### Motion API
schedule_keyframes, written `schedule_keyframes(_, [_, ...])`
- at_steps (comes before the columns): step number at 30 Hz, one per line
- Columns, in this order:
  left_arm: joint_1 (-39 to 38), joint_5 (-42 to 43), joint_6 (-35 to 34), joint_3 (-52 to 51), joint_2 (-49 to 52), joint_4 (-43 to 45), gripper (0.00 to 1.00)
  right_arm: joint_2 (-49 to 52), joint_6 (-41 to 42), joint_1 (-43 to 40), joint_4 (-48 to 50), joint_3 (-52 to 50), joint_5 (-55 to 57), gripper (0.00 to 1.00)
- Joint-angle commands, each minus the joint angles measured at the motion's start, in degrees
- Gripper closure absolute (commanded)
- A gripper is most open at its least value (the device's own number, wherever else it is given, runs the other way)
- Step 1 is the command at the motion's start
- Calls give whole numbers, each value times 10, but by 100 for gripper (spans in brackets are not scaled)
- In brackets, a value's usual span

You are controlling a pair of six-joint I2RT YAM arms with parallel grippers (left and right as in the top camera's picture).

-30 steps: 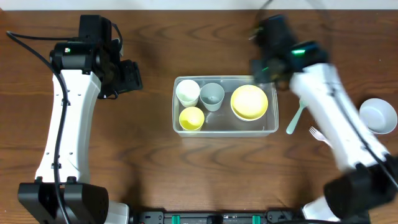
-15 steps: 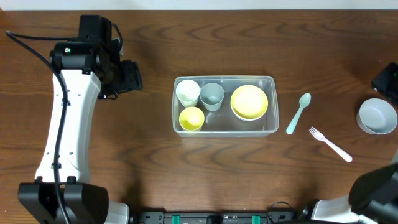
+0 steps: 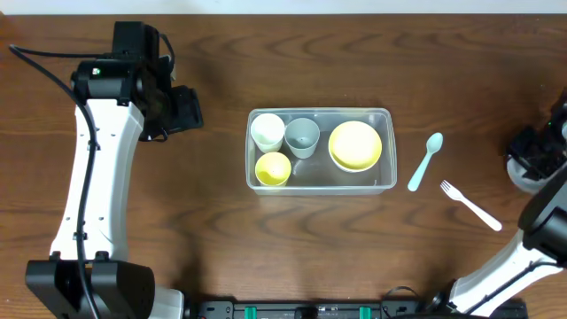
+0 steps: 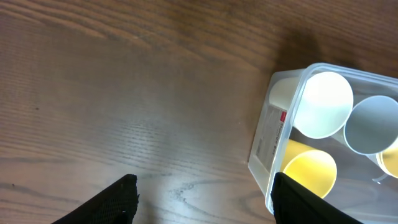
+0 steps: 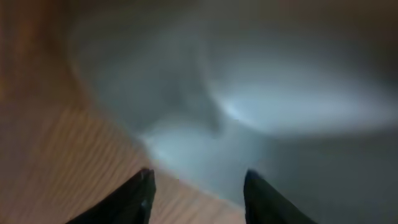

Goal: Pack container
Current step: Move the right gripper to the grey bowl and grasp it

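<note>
The clear container sits mid-table and holds a white cup, a grey-blue cup, a yellow cup and a yellow bowl. My left gripper is open and empty, hovering left of it. In the left wrist view the container's corner lies just ahead of its right finger, with the gripper over bare wood. My right gripper is at the far right, open, over a pale blue bowl. In the right wrist view its fingers straddle the blurred bowl's rim.
A mint spoon and a white fork lie on the wood between the container and the pale blue bowl. The white cup, grey-blue cup and yellow cup also show in the left wrist view.
My right arm swung from above the container's far right corner to the table's right edge and came down over the pale blue bowl. The left arm has not moved.
</note>
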Motion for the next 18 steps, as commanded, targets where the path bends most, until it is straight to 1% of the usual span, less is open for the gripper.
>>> schedule_keyframes(1, [1,-5,-5,-1,-5,-3,30,26,-11,-3,2,-3,-17,52])
schedule_keyframes(9, [1,-5,-5,-1,-5,-3,31,29,-11,-3,5,-3,-17,53])
schedule_keyframes(12, [1,-5,-5,-1,-5,-3,30,29,-12,-2,4,-3,-19,56])
schedule_keyframes(13, [1,-5,-5,-1,-5,-3,31,29,-11,-2,3,-3,-23,60])
schedule_keyframes(15, [1,-5,-5,-1,-5,-3,31,29,-12,-1,1,-3,-31,70])
schedule_keyframes(16, [1,-5,-5,-1,-5,-3,31,29,-12,-1,0,-3,-34,80])
schedule_keyframes(18, [1,-5,-5,-1,-5,-3,31,28,-11,1,-3,-3,-38,95])
